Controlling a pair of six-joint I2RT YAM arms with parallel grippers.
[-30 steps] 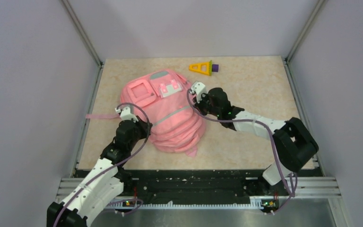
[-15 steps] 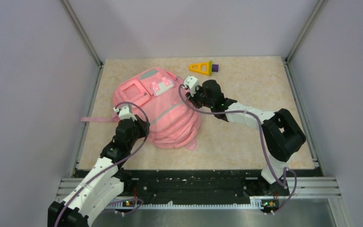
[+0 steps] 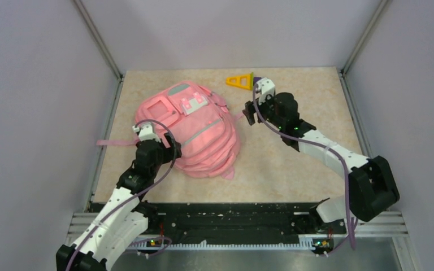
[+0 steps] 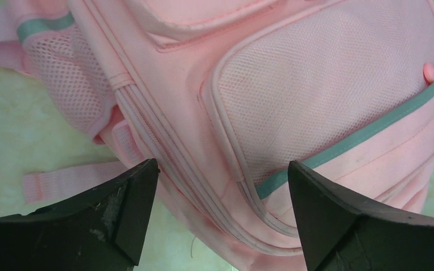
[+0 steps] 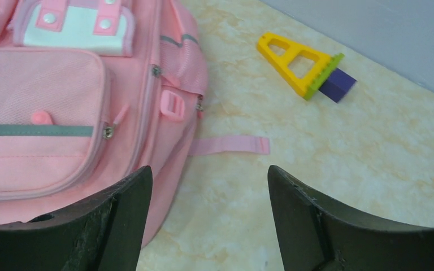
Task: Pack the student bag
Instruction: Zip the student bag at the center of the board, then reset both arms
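- While the student bag (image 3: 189, 132) lay front-up on the table's (image 3: 294, 164) left half, the left gripper (image 4: 221, 165) hovered over its mesh pocket, jaws spread and empty.
- The right gripper (image 5: 209, 169), a little less wide apart, hung beside the bag's edge.
- A yellow toy (image 5: 295, 58) lay farther back.

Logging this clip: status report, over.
Left end effector open over student bag. Right end effector open, empty, beside bag. Yellow toy lies apart, unpacked.

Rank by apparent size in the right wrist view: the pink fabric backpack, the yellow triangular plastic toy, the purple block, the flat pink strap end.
1. pink fabric backpack
2. yellow triangular plastic toy
3. flat pink strap end, long but thin
4. purple block, partly hidden
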